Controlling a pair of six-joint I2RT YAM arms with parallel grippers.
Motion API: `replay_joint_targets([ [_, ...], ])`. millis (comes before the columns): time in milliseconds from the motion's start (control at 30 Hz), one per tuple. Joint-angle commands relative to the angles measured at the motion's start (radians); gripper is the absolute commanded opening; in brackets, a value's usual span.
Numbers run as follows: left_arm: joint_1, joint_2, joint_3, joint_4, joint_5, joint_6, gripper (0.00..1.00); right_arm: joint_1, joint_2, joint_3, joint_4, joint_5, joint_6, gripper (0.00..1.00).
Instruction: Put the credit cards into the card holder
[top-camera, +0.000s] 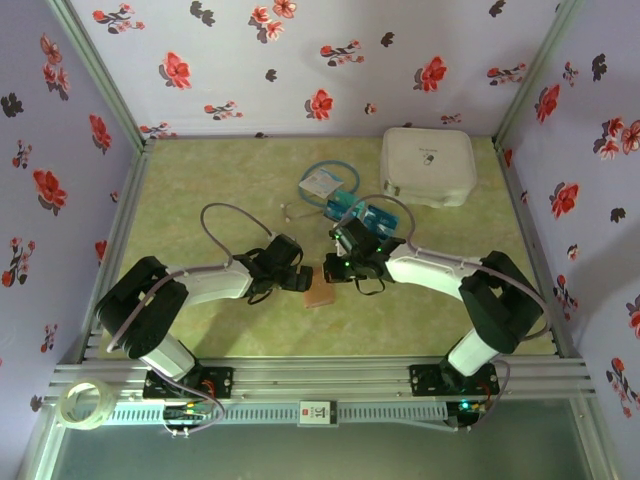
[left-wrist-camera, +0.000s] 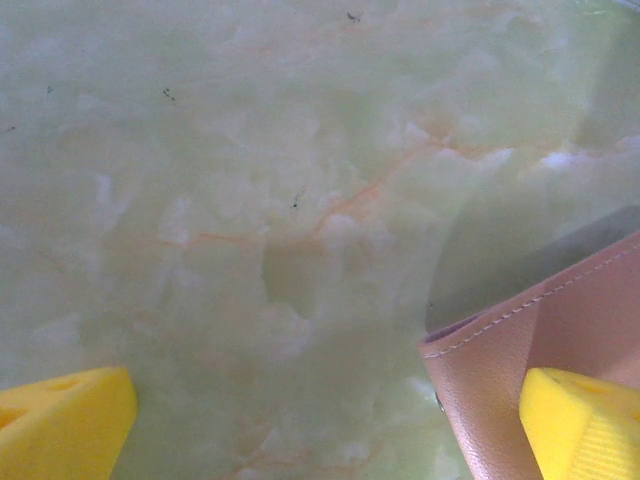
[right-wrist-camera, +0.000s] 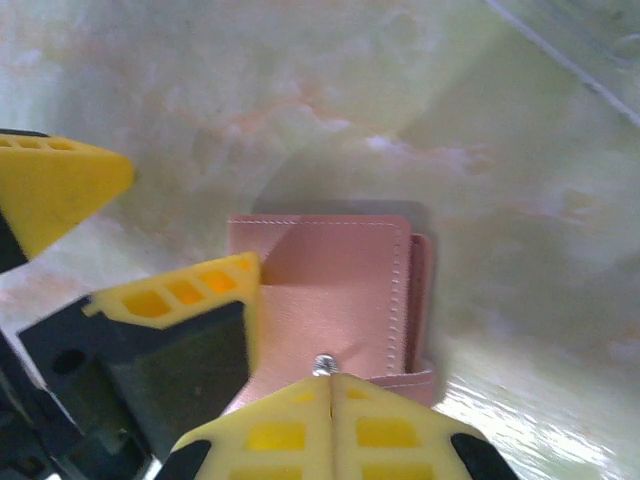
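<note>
The reddish-brown card holder (top-camera: 320, 292) lies flat on the table between the two arms. In the right wrist view the card holder (right-wrist-camera: 330, 290) has a small metal stud at its near edge. My right gripper (right-wrist-camera: 330, 385) is shut, its tips meeting right at that stud; nothing shows pinched between them. My left gripper (left-wrist-camera: 325, 425) is open over the card holder (left-wrist-camera: 540, 340), one finger (left-wrist-camera: 585, 425) above its corner, the other above bare table. The blue and teal credit cards (top-camera: 378, 215) lie behind my right gripper (top-camera: 333, 268), partly hidden by the arm. My left gripper (top-camera: 300, 275) sits just left of the holder.
A large white zip case (top-camera: 428, 165) stands at the back right. A pale blue packet with looped tubing (top-camera: 325, 185) lies left of it. A roll of tape (top-camera: 85, 405) rests on the front rail at the left. Flowered walls close in three sides.
</note>
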Motion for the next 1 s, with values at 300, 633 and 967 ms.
replay_joint_targets([
  [300,0.003,0.045,-0.041,-0.051,-0.059,0.017,1.00,-0.006,0.096,-0.021,0.146,-0.073,0.087,0.00],
  [633,0.003,0.050,-0.042,-0.046,-0.059,0.020,1.00,-0.005,0.124,-0.044,0.131,-0.044,0.075,0.00],
  [967,0.003,0.055,-0.041,-0.044,-0.059,0.022,1.00,-0.004,0.054,-0.046,0.067,0.000,0.045,0.00],
])
